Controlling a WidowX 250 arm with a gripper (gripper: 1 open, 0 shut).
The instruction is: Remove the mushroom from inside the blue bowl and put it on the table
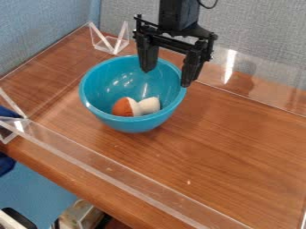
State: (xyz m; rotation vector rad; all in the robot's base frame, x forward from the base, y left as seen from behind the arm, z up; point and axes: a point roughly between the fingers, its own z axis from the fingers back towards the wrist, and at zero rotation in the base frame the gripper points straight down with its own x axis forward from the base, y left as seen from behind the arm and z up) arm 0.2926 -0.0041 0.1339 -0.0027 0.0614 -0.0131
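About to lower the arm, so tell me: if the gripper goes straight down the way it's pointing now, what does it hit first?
Probably the blue bowl: the gripper, open, hangs over its far rim. Depth is unclear.

You see the gripper [169, 70] pointing down over the far rim of the blue bowl [102, 94], jaws spread wide and empty. The mushroom [134, 106] lies on its side inside the bowl, on the table [227, 143].

Turquoise bowl [102, 112], reddish-orange-and-white mushroom [132, 106], reddish-brown grained table [227, 143]
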